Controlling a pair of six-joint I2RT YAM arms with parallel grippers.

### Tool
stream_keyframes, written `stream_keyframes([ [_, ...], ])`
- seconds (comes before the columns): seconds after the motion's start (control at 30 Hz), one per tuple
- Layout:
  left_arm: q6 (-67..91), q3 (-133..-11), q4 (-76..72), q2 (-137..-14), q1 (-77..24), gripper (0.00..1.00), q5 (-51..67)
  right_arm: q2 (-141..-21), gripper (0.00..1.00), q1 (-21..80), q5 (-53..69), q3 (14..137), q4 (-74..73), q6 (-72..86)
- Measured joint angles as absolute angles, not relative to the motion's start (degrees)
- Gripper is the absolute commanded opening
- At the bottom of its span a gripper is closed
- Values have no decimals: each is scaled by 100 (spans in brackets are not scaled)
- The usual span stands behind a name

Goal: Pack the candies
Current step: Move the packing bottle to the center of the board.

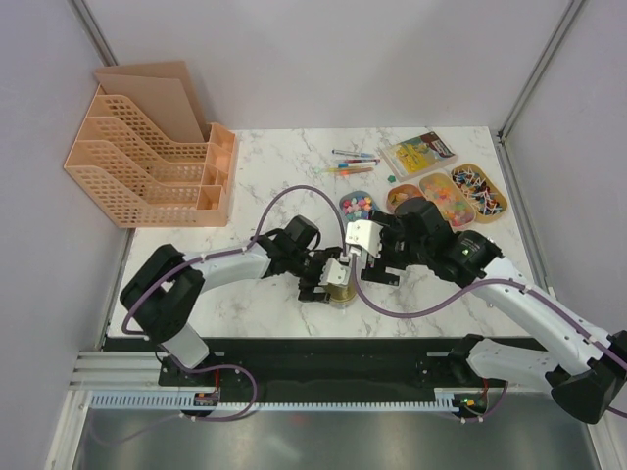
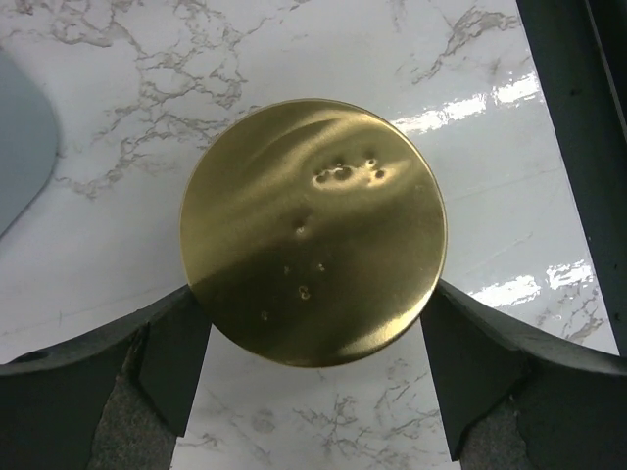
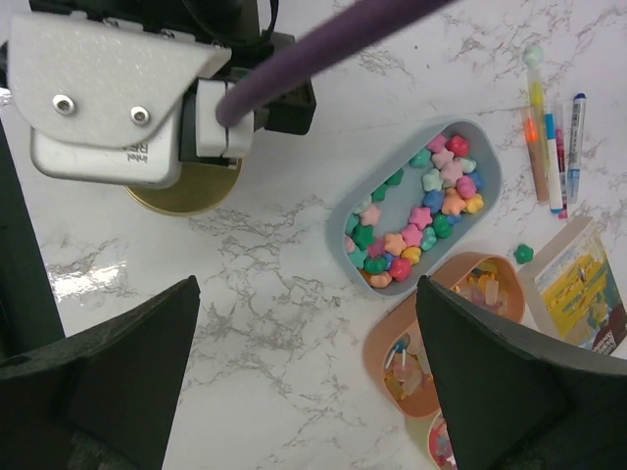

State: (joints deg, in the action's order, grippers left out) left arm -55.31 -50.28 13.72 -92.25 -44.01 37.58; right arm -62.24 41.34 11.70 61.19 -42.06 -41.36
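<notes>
1. Work items. The candies [image 3: 400, 242] are small star-shaped sweets in pink, green, blue, orange and red. They lie in a grey tray [image 3: 338, 213] at mid-table. More sweets, some of them on white sticks, fill the orange trays [image 3: 372, 343] just to its right. One loose green candy [image 3: 523, 253] lies on the table [image 3: 274, 323] beside a booklet [image 3: 578, 289], near the pens [image 3: 554, 147]. None of the sweets is held.

2. Left gripper [image 2: 313, 292]. Its jaws are spread wide to either side of a round gold lid [image 2: 313, 235], which sits on a clear jar on the marble near the grey tray. The fingertips [image 2: 186, 333] stand right at the rim. No firm pinch is evident.

3. Right gripper [image 3: 304, 294]. Its jaws are spread wide with nothing between them. It hangs above bare table between the lid and the grey tray.

4. Hazards.
- The lid is smooth and the marble is glossy. An off-centre closure would likely push the jar sideways out of the jaws.
- The two wrists are close together, and a purple cable [image 3: 323, 49] crosses above the right gripper. A careless move risks a snag or a collision.
- A low sweep towards the sweets could nudge the grey tray and scatter its contents.
- The sweets are small and rounded. A pinch on one may flick it away.
- The loose green candy may be overlooked.
</notes>
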Motion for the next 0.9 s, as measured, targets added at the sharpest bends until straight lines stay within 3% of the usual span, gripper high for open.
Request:
stream_keyframes([
  [0.53, -3979, -5572, 196, -10125, -5054, 91, 3328, -5690, 98, 3994, 1157, 5789, -4421, -4147],
  [0.9, -2239, -3983, -2781, -10186, -5098, 96, 2864, -5861, 98, 3607, 1721, 5754, -5249, -5009],
])
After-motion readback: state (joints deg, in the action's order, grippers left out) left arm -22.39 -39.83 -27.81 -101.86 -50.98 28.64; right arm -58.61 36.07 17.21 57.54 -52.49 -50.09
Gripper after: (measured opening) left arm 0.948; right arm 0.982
